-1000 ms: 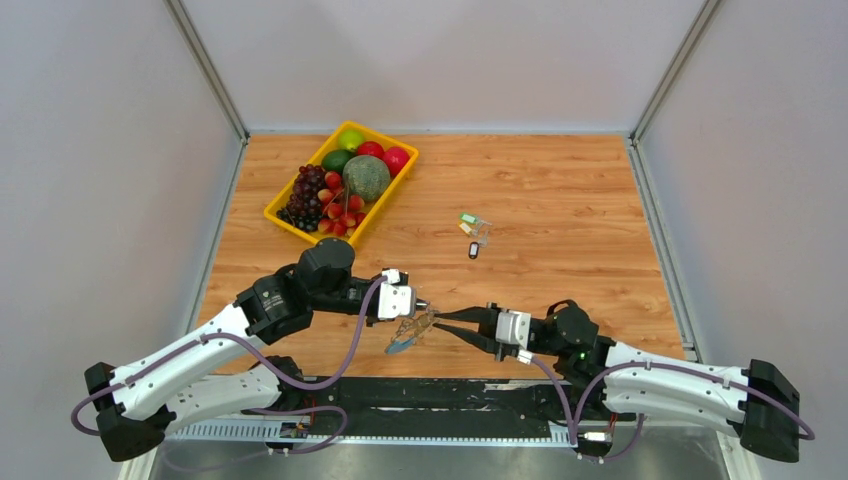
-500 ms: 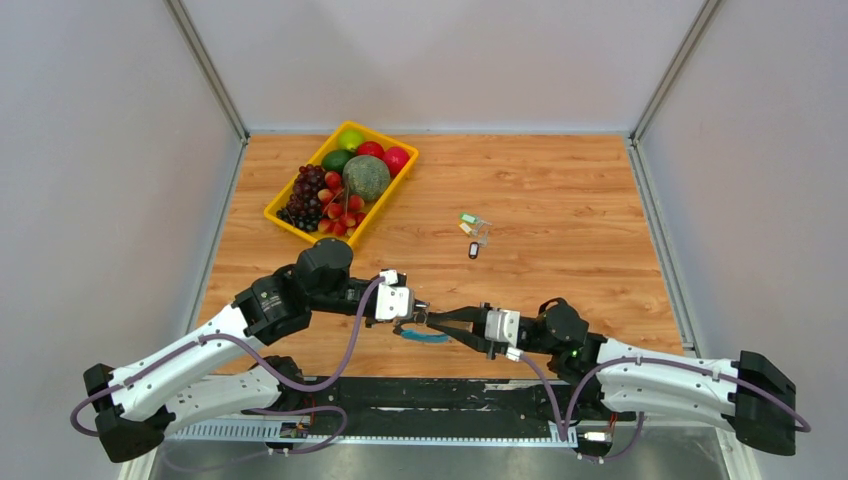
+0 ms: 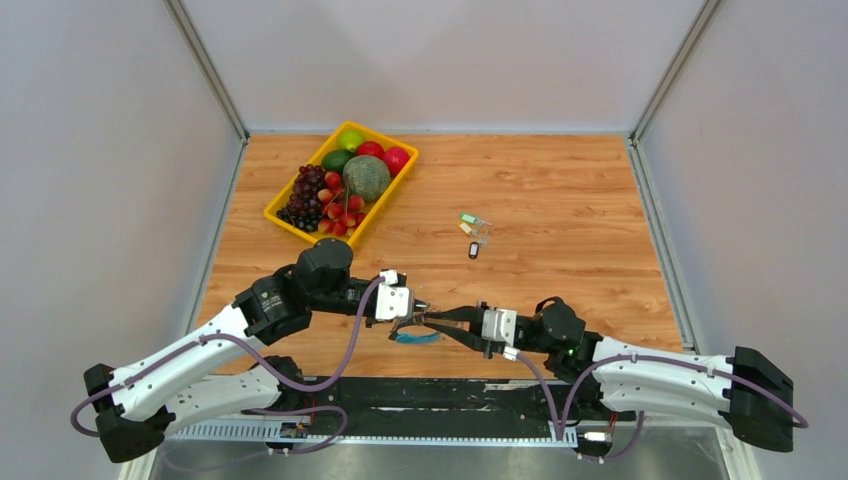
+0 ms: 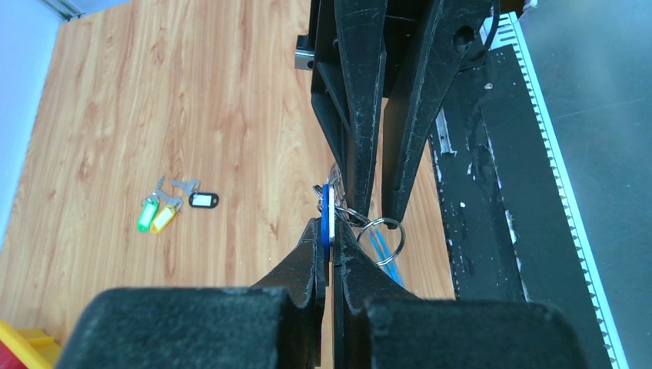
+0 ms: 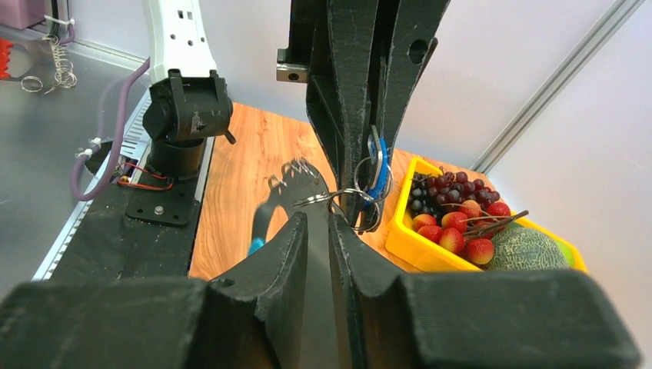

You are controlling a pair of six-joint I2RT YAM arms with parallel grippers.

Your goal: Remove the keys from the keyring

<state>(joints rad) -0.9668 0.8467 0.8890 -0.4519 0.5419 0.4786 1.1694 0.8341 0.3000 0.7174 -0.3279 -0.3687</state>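
Note:
My left gripper [image 3: 417,312] [image 4: 329,231] is shut on the blue tag [image 4: 326,211] [image 5: 379,171] of a key. The silver keyring [image 4: 403,238] [image 5: 367,228] dangles from that tag, just above the table's near edge. My right gripper [image 3: 429,320] [image 5: 317,219] meets it tip to tip. Its jaws stand a narrow gap apart, and a silver wire lies across their tips. Its fingers [image 4: 361,115] flank the ring. Three loose keys lie mid-table, tagged green [image 3: 467,217] [image 4: 144,217], yellow [image 3: 466,228] [image 4: 162,219] and black [image 3: 474,251] [image 4: 202,200].
A yellow tray [image 3: 310,231] [image 5: 430,250] of fruit stands at the back left. A jagged grey thing with a blue part hangs in the air under the grippers. The black base rail [image 3: 450,392] runs along the near edge. Grey walls close both sides.
The right gripper has slid left until its tips meet the left gripper's. The hanging thing beneath them now shows as a blue streak. The left arm has barely moved.

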